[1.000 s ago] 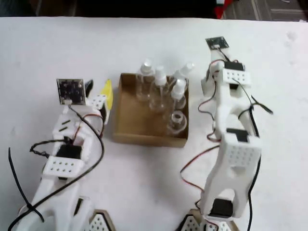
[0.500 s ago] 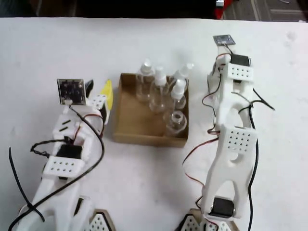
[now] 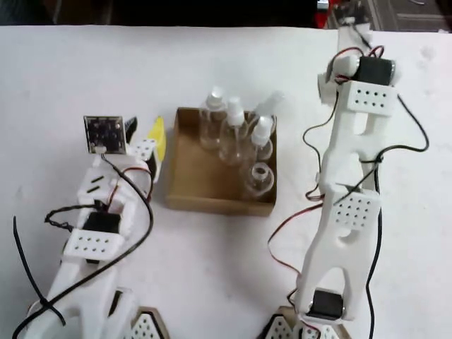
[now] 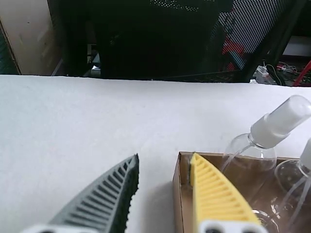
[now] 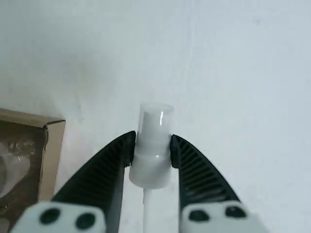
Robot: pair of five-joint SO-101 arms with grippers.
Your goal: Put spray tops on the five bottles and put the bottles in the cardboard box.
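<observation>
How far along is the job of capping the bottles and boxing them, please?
All five bottles stand in the cardboard box; four wear spray tops. The right claw grips a loose spray top. Left to do: fitting it on the uncapped bottle. The left claw sits open beside the box.

Clear glossy plastic bottles (image 3: pixel 233 139), matt brown cardboard box (image 3: pixel 194 173), matt white table (image 3: pixel 85 70), smooth frosted plastic spray top (image 5: pixel 151 148), ribbed black plastic fingers (image 5: pixel 199 174)

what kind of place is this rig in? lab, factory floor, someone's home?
Probably a lab or workshop bench: the left arm and right arm have loose wiring and stand on a white table. A mesh chair back and stray cables are behind.
</observation>
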